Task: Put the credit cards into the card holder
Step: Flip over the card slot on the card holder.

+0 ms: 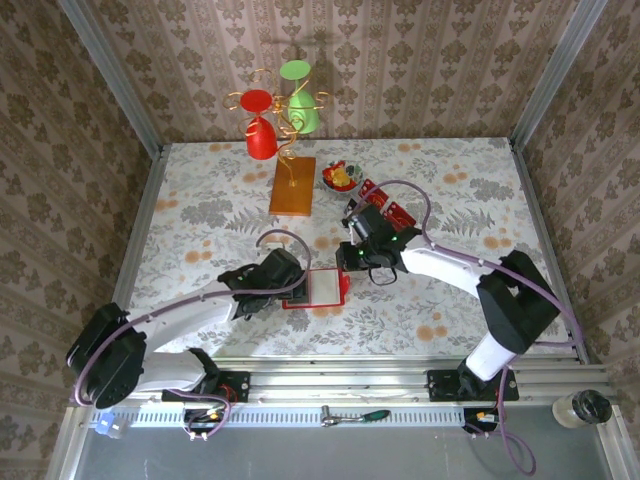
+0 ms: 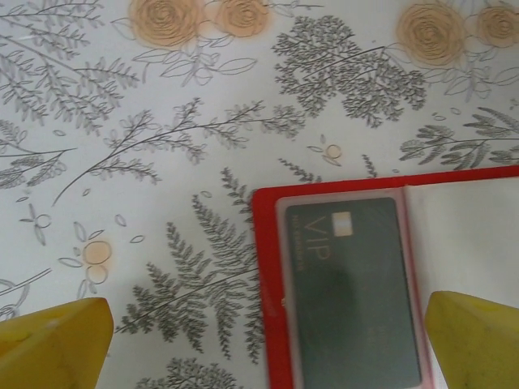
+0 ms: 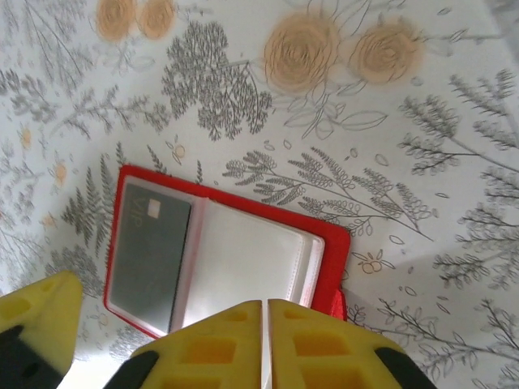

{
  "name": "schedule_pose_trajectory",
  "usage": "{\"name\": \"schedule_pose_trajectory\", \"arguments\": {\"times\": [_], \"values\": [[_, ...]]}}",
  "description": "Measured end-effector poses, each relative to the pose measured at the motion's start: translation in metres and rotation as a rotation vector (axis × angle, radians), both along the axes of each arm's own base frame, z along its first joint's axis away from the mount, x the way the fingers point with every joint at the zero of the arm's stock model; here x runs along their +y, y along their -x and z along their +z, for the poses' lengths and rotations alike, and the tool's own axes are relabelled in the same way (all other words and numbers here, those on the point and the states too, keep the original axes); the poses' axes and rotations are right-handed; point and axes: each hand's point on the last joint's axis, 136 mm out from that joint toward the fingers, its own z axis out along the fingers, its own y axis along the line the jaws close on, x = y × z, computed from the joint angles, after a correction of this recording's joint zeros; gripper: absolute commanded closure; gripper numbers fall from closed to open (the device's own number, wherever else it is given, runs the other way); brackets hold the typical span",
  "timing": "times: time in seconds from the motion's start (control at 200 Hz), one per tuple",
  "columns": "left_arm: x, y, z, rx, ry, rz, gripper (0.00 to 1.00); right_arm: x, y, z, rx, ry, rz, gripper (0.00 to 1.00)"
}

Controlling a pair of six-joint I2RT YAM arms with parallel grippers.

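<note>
The left arm (image 1: 190,315) starts at 7 o'clock in the top view and reaches low toward 2 o'clock. The left gripper (image 1: 296,288) points down, and its yellow fingers (image 2: 57,344) are spread far apart. The right arm (image 1: 450,268) starts at 5 o'clock, bends at the elbow and reaches toward 10 o'clock. The right gripper (image 3: 264,344) has its two fingers pressed tight together

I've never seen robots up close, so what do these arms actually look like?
Both the left arm and right arm have white tubes, chunky black joints and looping purple cables. The fingers are blocky yellow wedges; a green light glows on the right wrist.
</note>
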Motion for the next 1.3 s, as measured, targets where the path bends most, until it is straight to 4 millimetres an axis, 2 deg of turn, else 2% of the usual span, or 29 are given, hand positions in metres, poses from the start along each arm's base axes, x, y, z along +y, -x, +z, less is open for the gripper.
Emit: {"name": "schedule_pose_trajectory", "arguments": {"times": [0.12, 0.235, 0.415, 0.815, 1.05, 1.3], "values": [[-0.008, 0.001, -0.003, 0.005, 0.000, -0.013, 0.00, 0.004, 0.007, -0.025, 0.066, 0.018, 0.023, 0.96], [-0.012, 0.002, -0.006, 0.008, 0.001, -0.020, 0.00, 0.010, 0.011, -0.039, 0.098, 0.033, 0.041, 0.97], [-0.016, 0.005, -0.011, 0.018, -0.002, -0.024, 0.00, 0.023, 0.006, -0.041, 0.094, 0.022, 0.060, 0.98], [-0.018, 0.005, -0.019, 0.030, -0.013, -0.024, 0.00, 0.027, 0.005, -0.060, 0.127, 0.042, 0.064, 0.99], [-0.019, 0.005, -0.026, 0.043, -0.025, -0.025, 0.00, 0.035, 0.008, -0.059, 0.129, 0.028, 0.086, 1.00], [-0.027, 0.005, -0.024, 0.030, -0.003, -0.042, 0.00, 0.043, 0.012, -0.059, 0.134, 0.011, 0.100, 1.00]]}}
